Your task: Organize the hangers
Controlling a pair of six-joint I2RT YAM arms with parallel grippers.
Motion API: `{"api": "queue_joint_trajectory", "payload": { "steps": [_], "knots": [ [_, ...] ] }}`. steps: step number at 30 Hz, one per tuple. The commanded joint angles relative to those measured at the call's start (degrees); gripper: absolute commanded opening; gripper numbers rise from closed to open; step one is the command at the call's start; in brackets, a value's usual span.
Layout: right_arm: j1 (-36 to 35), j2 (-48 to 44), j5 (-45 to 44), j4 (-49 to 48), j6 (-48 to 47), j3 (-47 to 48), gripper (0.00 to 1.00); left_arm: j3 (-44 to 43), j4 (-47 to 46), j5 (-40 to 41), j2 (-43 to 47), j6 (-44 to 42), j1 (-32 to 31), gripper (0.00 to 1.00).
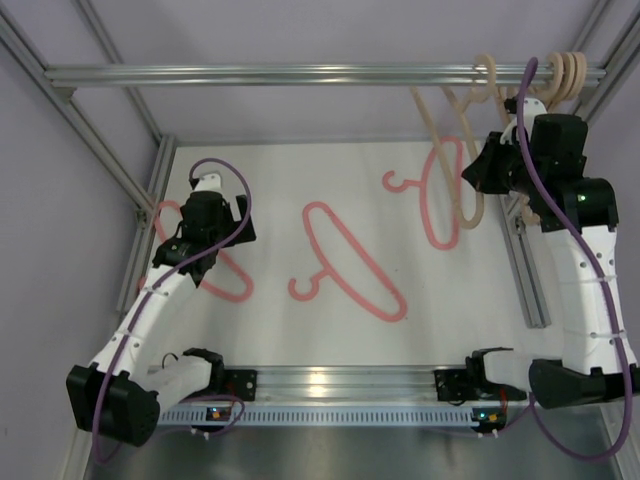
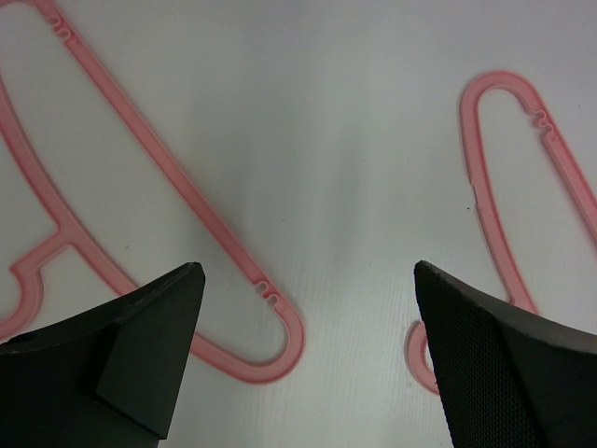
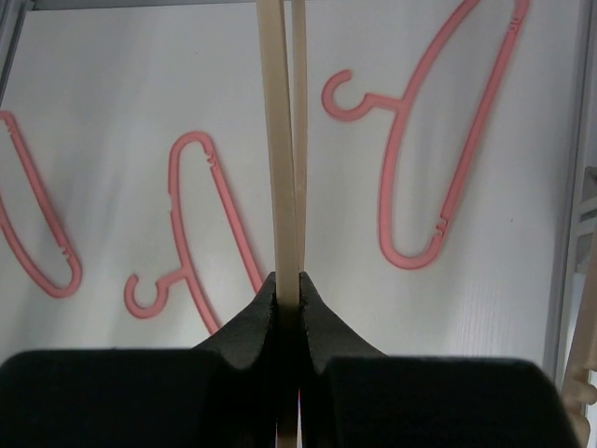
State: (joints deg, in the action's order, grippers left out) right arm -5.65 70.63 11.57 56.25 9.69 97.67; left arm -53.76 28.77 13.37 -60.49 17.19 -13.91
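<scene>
Right wrist view: right gripper (image 3: 287,278) pinched on beige hanger (image 3: 272,140), bar running straight ahead toward rail (image 1: 300,74); left gripper (image 2: 308,271), wide open and empty, above pink hanger (image 2: 163,159).

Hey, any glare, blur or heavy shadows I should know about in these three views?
Top external: even light, faint shadows, glare on the near rail. Left wrist: the open left gripper is dark and featureless, pink hangers slightly soft. Right wrist: the beige hanger pinched in the right gripper is blurred, table sharper.
</scene>
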Motion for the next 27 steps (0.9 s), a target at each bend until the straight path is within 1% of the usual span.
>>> {"api": "queue_joint_trajectory", "payload": {
  "steps": [1,10,20,27],
  "knots": [
    [2.0,0.3,-1.6,0.2,1.7,-1.7,0.00,0.2,-0.5,0.1,1.5,-0.9,0.2,0.98],
    [3.5,1.7,-2.0,0.0,2.3,-2.0,0.00,0.4,-0.4,0.6,1.3,-0.9,0.2,0.98],
    [4.6,3.7,-1.3,-0.1,2.3,0.2,0.00,0.7,-0.4,1.1,1.4,-0.8,0.2,0.98],
    [5.1,4.9,0.6,-2.9,0.8,0.0,0.00,0.6,-0.4,0.9,1.5,-0.8,0.2,0.98]
  ]
}}
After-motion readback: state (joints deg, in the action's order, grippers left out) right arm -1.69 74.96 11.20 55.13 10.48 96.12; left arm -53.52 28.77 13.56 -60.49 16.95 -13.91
